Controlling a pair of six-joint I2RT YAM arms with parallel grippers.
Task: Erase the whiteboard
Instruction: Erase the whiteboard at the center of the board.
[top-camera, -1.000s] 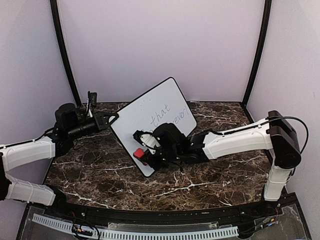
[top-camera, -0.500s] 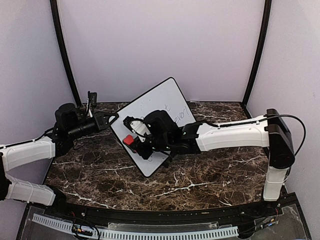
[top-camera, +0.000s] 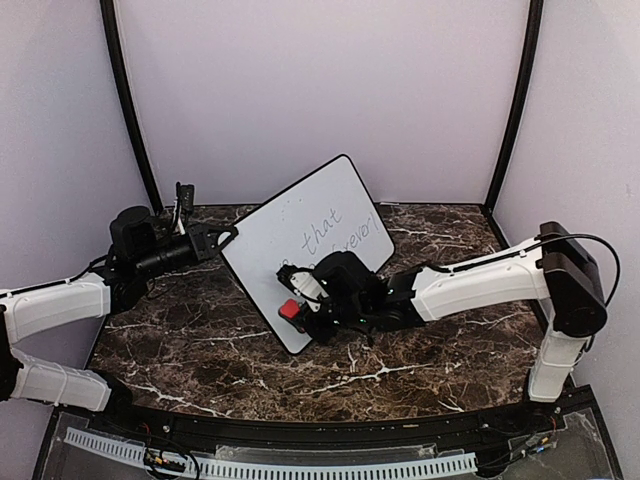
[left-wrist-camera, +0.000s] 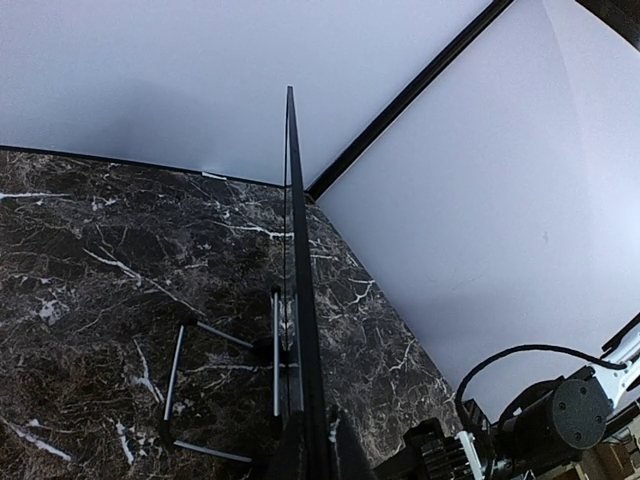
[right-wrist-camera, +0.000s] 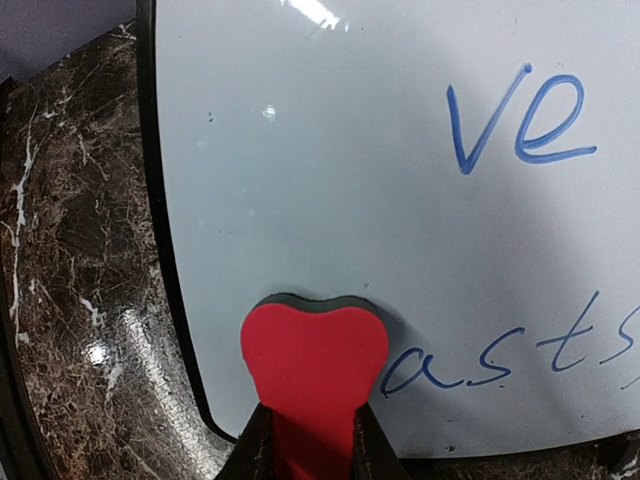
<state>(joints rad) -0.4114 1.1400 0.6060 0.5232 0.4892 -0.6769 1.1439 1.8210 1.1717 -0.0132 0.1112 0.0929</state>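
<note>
Steadying the whiteboard (top-camera: 300, 225), tilted on edge at the far middle of the table (top-camera: 200, 340), left gripper (top-camera: 222, 237) is clamped tight on its left rim; right gripper (right-wrist-camera: 311, 432) pinches a red eraser (right-wrist-camera: 314, 345) flat against the near corner, beside blue writing (right-wrist-camera: 520, 120) left to wipe

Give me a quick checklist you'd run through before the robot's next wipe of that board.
1. Left gripper clamped on the whiteboard edge: ok.
2. Right gripper shut on the red eraser: ok.
3. Eraser pressed flat against the board face: cannot tell.
4. Board wiped clean: not ok, blue writing shows right of the eraser.
</note>
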